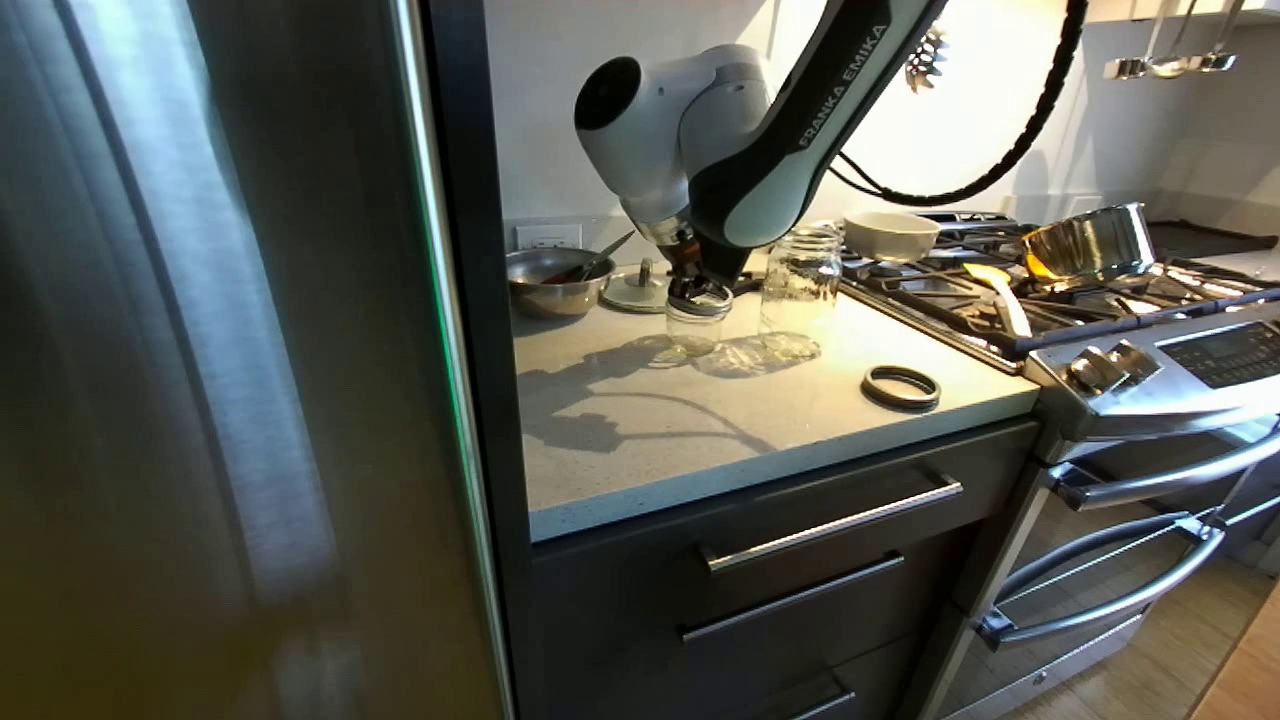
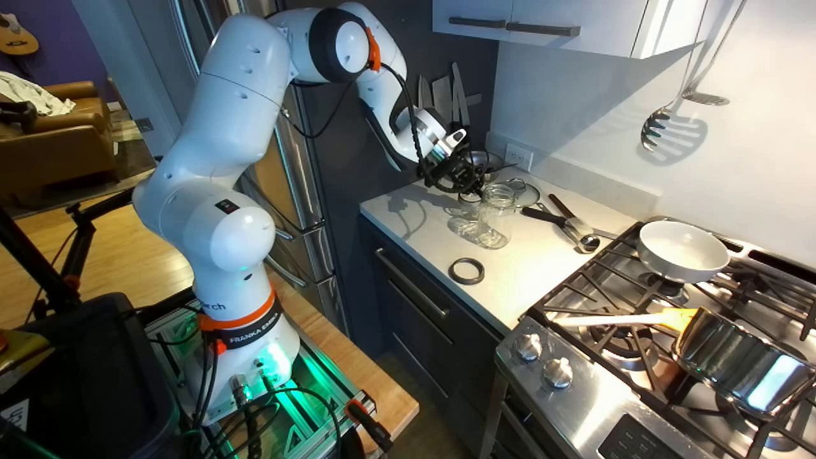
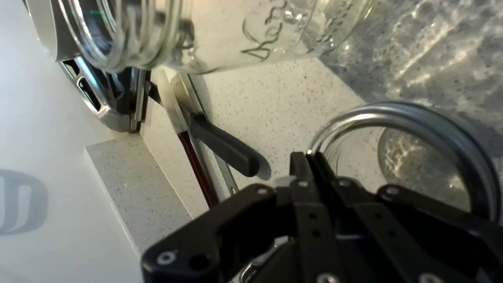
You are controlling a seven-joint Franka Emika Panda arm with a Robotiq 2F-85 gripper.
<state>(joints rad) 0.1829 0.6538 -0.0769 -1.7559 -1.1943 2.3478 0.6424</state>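
Observation:
My gripper [image 3: 311, 155] has its two fingers pinched together on the near edge of a shiny metal ring [image 3: 432, 122]. In an exterior view the gripper [image 1: 697, 285] points down, with the ring at the mouth of a small clear glass jar [image 1: 694, 335]. The ring looks level over the jar's opening; I cannot tell whether it rests on the rim or hovers just above. The jar's bottom shows through the ring in the wrist view. A tall clear glass jar [image 1: 800, 290] stands beside the small one and also shows in the wrist view [image 3: 251, 35].
A dark ring [image 1: 902, 388] lies near the counter's [image 1: 640, 460] front edge. A metal pan [image 1: 562, 298] and a glass lid [image 1: 637, 290] stand behind the gripper. Black-handled utensils [image 2: 543, 215] lie behind the tall jar. The stove [image 2: 628, 331] holds a white bowl [image 2: 682, 252] and tilted pot [image 2: 746, 360].

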